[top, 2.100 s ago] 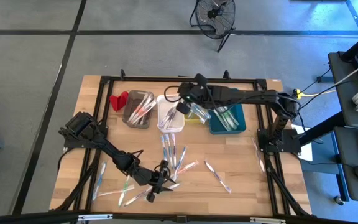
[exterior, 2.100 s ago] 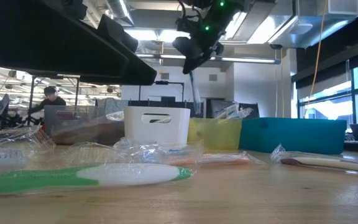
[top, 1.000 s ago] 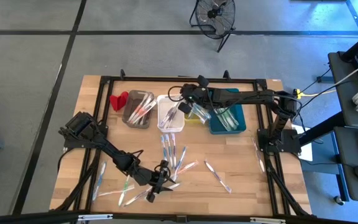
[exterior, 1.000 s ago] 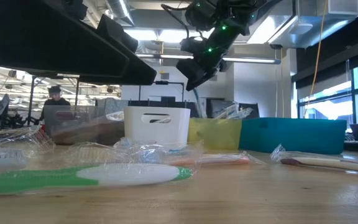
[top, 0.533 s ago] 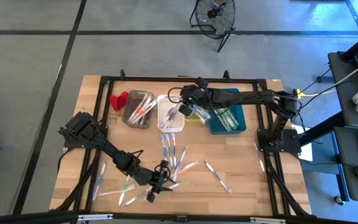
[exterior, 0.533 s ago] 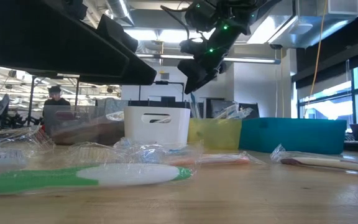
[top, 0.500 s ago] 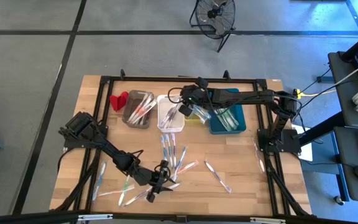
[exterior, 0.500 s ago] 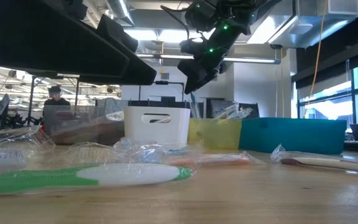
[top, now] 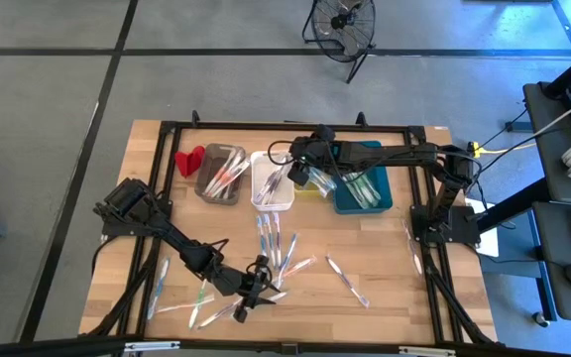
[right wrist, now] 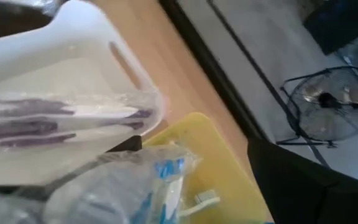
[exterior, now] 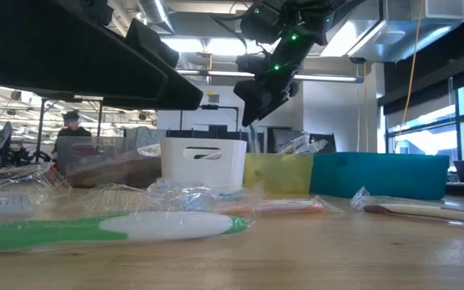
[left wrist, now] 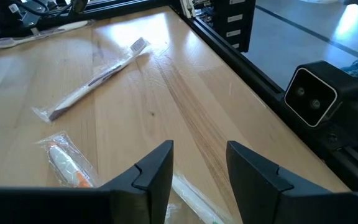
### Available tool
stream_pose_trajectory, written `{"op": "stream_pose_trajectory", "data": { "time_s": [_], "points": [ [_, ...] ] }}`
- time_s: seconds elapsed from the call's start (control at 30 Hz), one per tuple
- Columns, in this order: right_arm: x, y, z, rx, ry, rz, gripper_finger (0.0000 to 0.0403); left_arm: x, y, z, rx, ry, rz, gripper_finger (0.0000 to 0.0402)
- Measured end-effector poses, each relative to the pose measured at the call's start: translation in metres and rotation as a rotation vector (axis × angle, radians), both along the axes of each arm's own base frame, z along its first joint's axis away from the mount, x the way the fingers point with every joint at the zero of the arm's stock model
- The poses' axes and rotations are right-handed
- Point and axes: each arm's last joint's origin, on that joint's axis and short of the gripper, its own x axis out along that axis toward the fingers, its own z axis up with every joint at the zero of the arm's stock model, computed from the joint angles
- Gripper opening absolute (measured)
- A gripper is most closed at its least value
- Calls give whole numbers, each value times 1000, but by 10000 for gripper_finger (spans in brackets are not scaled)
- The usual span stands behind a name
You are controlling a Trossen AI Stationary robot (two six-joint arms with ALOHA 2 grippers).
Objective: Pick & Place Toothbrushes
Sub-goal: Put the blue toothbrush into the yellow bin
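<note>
High view: the right gripper (top: 298, 175) hangs over the seam between the white bin (top: 272, 179) and the yellow bin (top: 310, 182) at the far side of the table (top: 385, 278). Its fingers stand apart and hold nothing. Wrapped toothbrushes lie in both bins directly below it; in the right wrist view a wrapped blue-and-white toothbrush (right wrist: 160, 180) sits in the yellow bin (right wrist: 207, 149) just under the fingers, and purple-handled ones (right wrist: 55, 121) lie in the white bin (right wrist: 86, 43) beside it. More brushes fill the grey bin (top: 220, 173) and the teal bin (top: 362, 188), the latter partly under the right arm.

The left gripper (top: 249, 295) is low over the near part of the table, amid the loose toothbrushes (top: 276, 253) scattered on the wood. Its fingers are spread with nothing held between them. In the left wrist view the two dark fingers (left wrist: 151, 177) frame the wood; a wrapped orange-handled brush (left wrist: 67, 165) lies just beside one finger, a wrapped white toothbrush (left wrist: 194, 199) shows between them, and a longer wrapped brush (left wrist: 98, 78) lies farther ahead, well apart from the claw.

In the low view, a green-and-white wrapped brush (exterior: 111, 228) lies closest to the camera, and the right gripper (exterior: 252, 101) hovers above the rim of the white bin (exterior: 204, 161). A small red object (top: 188, 159) sits beside the grey bin.
</note>
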Motion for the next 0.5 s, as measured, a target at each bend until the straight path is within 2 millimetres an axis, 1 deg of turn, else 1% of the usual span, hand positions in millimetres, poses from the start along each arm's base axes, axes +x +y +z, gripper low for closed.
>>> {"op": "stream_pose_trajectory", "data": {
  "time_s": [0.13,0.33,0.5],
  "points": [
    [-2,0,-1,-19,31,-7,309,0,0,0,1,0,1,143],
    [-5,0,-2,-33,58,-44,321,0,0,0,1,-1,2,143],
    [-10,1,-5,32,90,-67,326,0,0,0,1,-1,2,143]
  ]
}}
